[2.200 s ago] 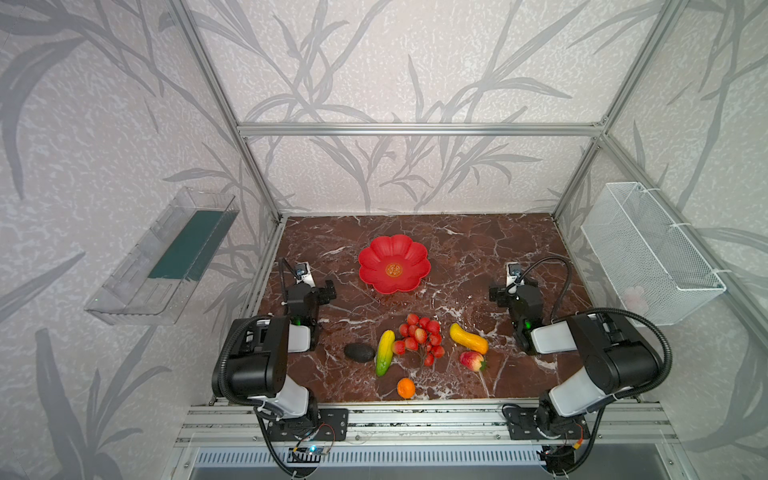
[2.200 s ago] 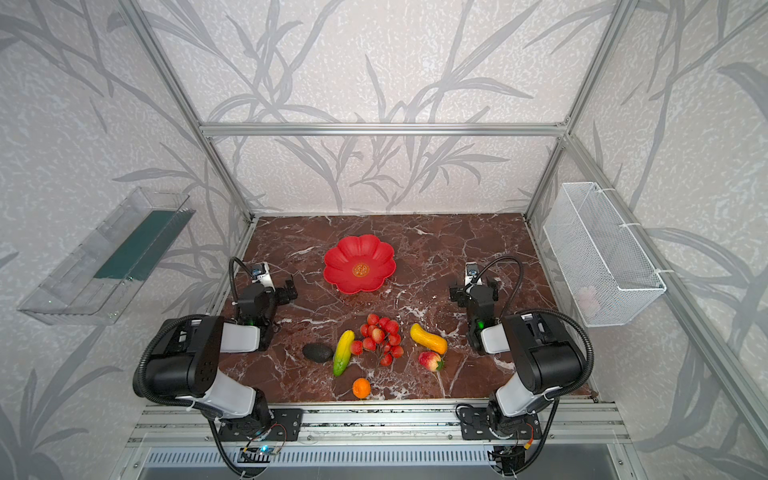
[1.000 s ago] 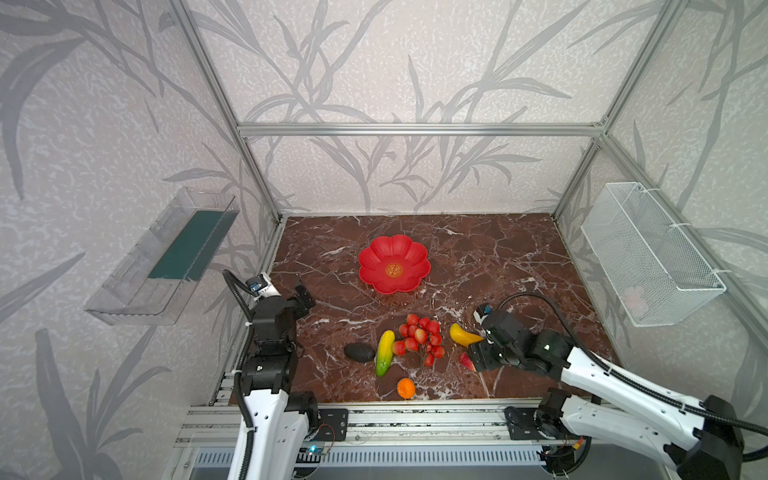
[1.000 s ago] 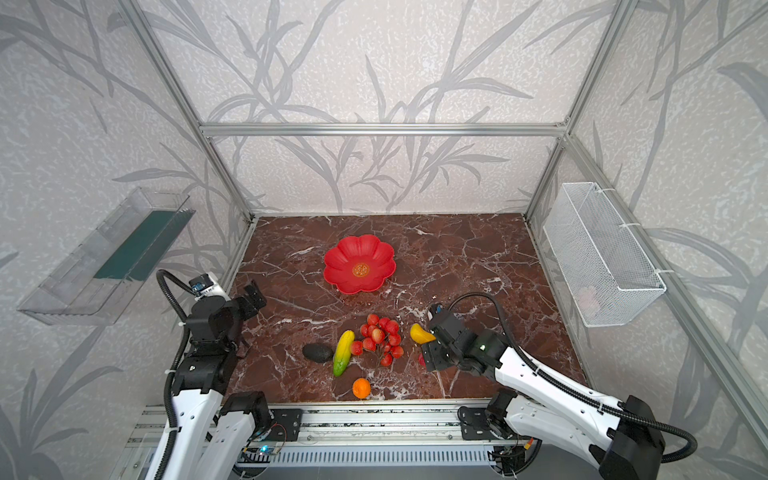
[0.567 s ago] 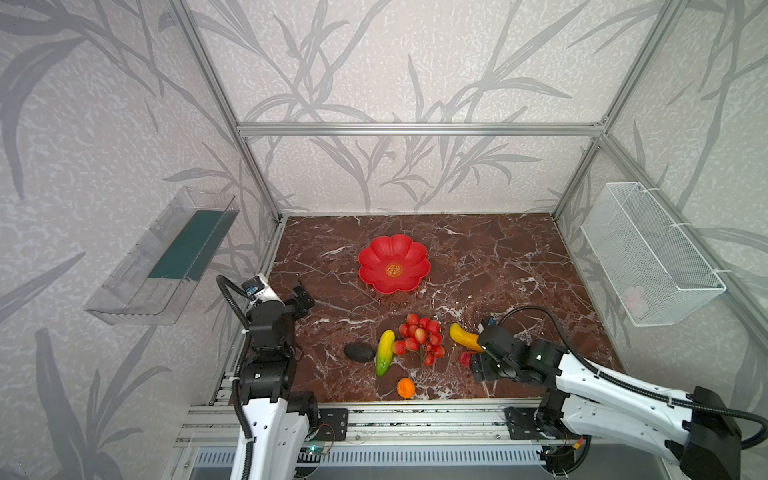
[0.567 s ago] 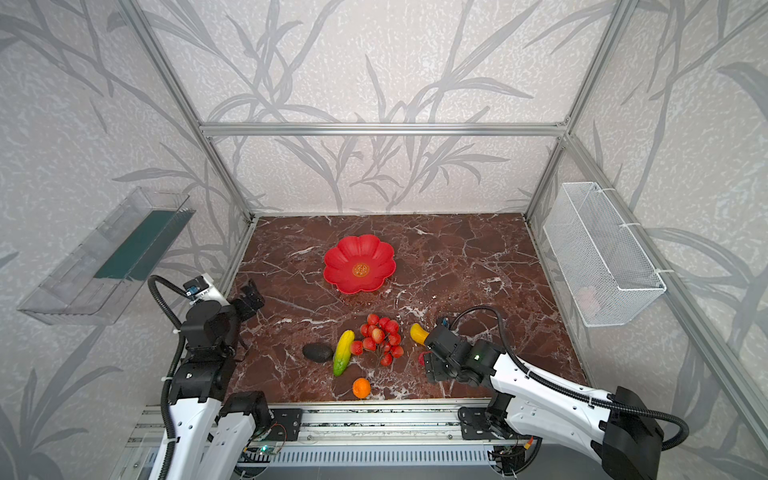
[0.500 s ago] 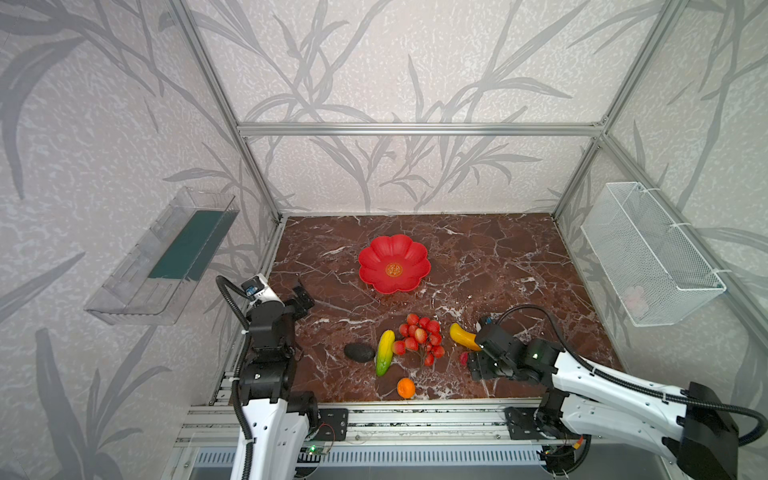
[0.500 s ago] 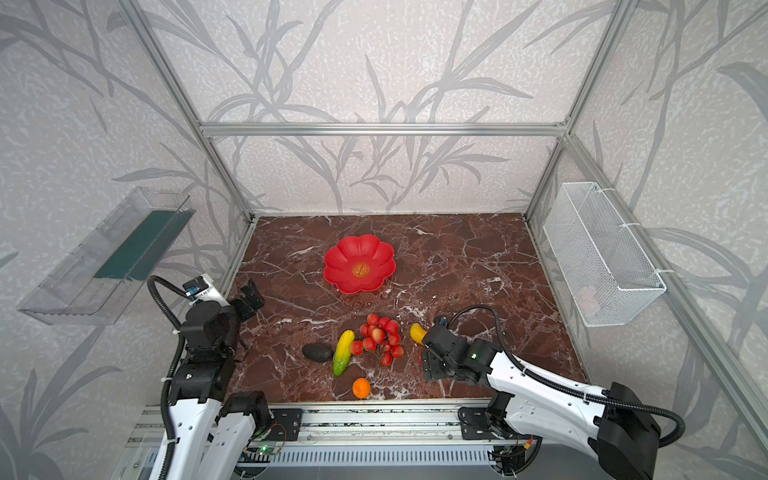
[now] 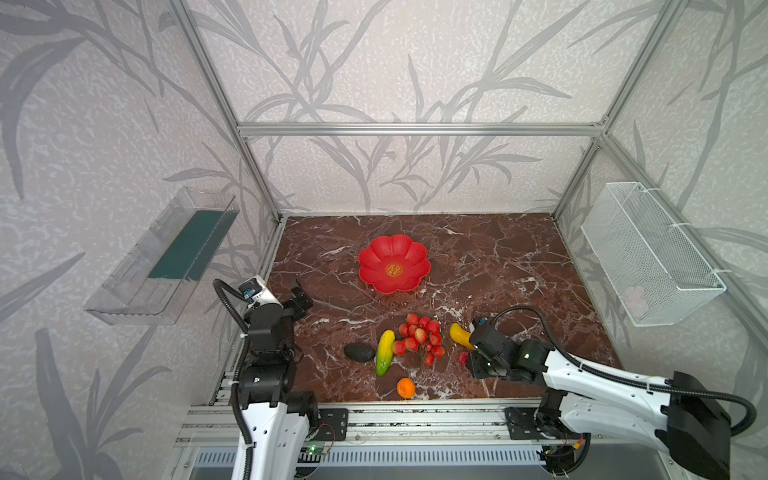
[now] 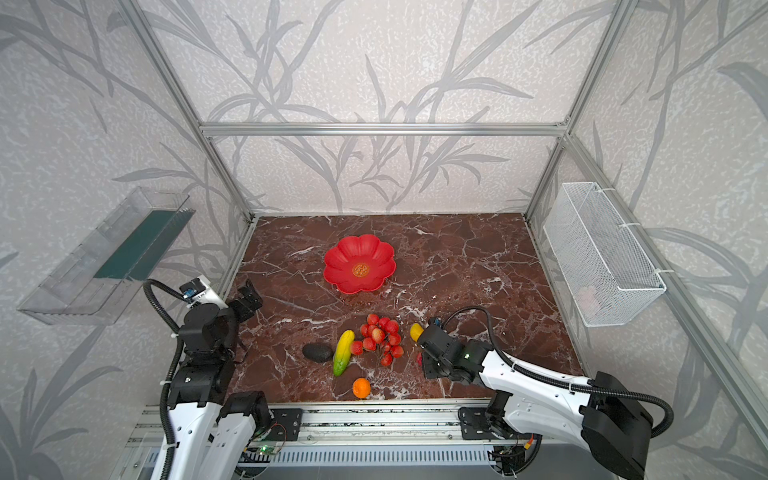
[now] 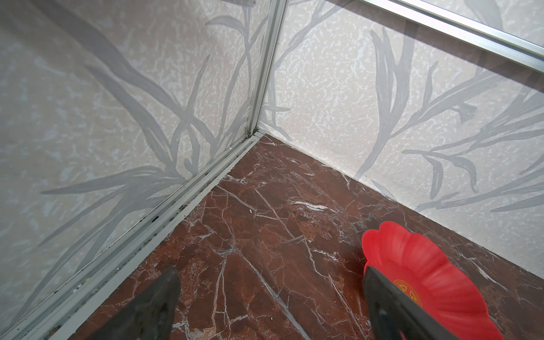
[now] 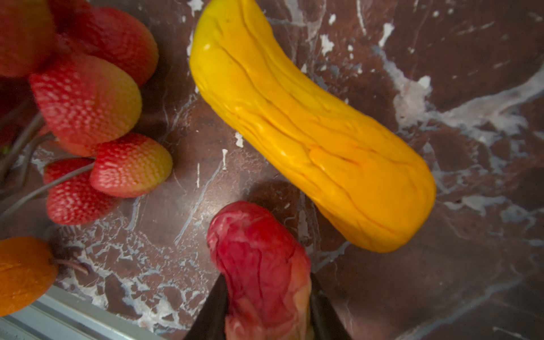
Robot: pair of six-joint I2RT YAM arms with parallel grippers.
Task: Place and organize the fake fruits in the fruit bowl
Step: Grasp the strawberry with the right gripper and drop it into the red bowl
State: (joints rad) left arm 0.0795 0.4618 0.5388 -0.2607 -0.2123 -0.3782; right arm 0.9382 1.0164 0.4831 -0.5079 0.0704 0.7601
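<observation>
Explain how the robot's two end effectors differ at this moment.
The left end effector is open and empty; the right end effector is closed on the red-yellow peach. The left one is raised near the left edge of the table, well apart from the red berry cluster; the right one is down low, right next to the yellow-orange fruit. Both have dark fingers.

right tool (image 10: 424, 362) | over red fruit (image 10: 419, 358) | beside yellow-orange fruit (image 10: 416, 331) | fruit bowl (image 10: 343, 255) well apart
</observation>
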